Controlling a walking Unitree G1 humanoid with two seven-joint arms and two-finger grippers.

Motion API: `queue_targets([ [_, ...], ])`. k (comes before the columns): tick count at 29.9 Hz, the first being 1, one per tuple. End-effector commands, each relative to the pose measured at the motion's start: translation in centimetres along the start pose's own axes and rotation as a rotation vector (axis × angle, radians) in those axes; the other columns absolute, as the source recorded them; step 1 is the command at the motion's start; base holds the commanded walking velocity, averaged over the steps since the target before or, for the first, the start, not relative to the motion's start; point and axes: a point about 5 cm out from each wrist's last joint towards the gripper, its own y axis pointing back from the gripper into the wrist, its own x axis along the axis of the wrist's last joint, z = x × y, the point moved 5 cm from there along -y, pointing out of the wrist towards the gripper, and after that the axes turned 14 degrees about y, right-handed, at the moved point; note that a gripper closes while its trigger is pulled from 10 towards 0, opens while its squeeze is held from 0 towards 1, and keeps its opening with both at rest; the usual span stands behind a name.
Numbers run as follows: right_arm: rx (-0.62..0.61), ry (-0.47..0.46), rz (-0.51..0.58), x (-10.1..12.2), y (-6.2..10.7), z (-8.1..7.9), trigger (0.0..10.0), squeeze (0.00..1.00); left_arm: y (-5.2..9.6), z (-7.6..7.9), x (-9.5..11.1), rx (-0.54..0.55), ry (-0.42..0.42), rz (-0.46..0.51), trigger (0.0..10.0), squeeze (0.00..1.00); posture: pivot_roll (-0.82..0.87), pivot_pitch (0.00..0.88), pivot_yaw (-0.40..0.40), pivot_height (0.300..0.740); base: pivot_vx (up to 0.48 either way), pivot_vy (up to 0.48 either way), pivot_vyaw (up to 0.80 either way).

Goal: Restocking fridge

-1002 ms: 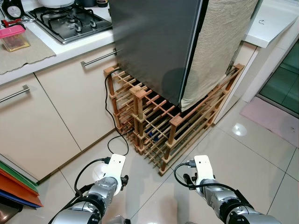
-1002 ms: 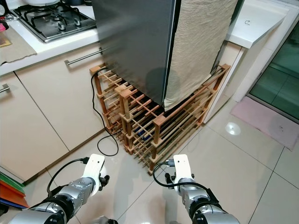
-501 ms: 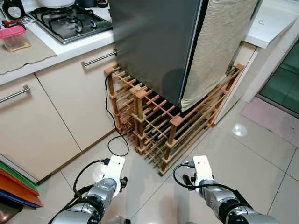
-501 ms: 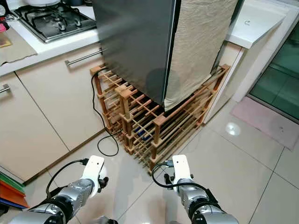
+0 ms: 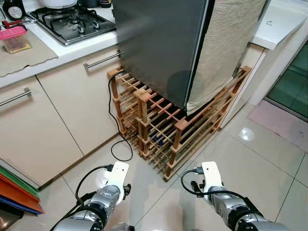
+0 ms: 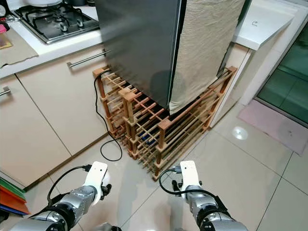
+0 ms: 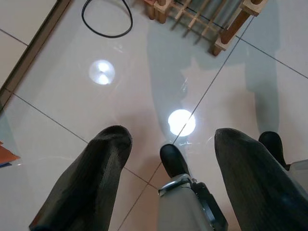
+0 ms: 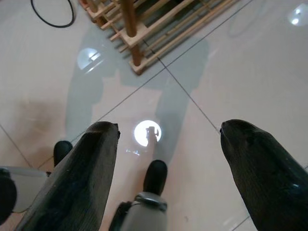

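A dark grey fridge [image 5: 159, 43] stands shut on a wooden slatted rack [image 5: 159, 125], with a beige cloth [image 5: 226, 43] draped over its right side. Both my arms hang low in front of it, the left arm [image 5: 108, 195] and the right arm [image 5: 219, 199] over the tiled floor. In the left wrist view my left gripper [image 7: 173, 137] is open, pointing down at the floor with nothing between its fingers [image 7: 103, 163]. My right gripper [image 8: 171, 129] is likewise open and empty above the tiles, near the rack's corner [image 8: 132, 41].
Cream cabinets [image 5: 48, 120] with a gas hob [image 5: 72, 21] and a pink-lidded box [image 5: 14, 38] run along the left. A black cable [image 5: 120, 144] loops on the floor by the rack. Coloured folders [image 5: 17, 192] lie at lower left. A mat [image 5: 281, 122] lies at right.
The head view has not shifted, so the kitchen sits in the same place in the picture. Both arms hang much as before, and both grippers stay empty.
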Motion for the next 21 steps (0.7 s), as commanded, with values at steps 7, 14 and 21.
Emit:
queue_targets([
  [7, -0.003, -0.029, -0.042, -3.1, 0.5, 0.4, 10.0, 0.07, 0.0, 0.1, -0.7, -0.007, -0.006, -0.016, 10.0, 0.00, -0.08, 0.022, 0.014, 0.724, 0.000, 0.000, 0.00],
  [14, 0.019, -0.013, -0.037, -2.2, 0.2, -1.3, 10.0, 0.07, 0.0, 0.0, -0.9, -0.003, -0.007, -0.019, 10.0, 0.00, -0.08, 0.022, 0.008, 0.724, 0.000, 0.000, 0.00],
  [21, 0.026, -0.008, -0.037, -2.3, 0.2, -2.0, 10.0, 0.07, 0.0, 0.0, -1.0, -0.002, -0.012, -0.022, 10.0, 0.00, -0.08, 0.021, 0.012, 0.724, 0.000, 0.000, 0.00],
])
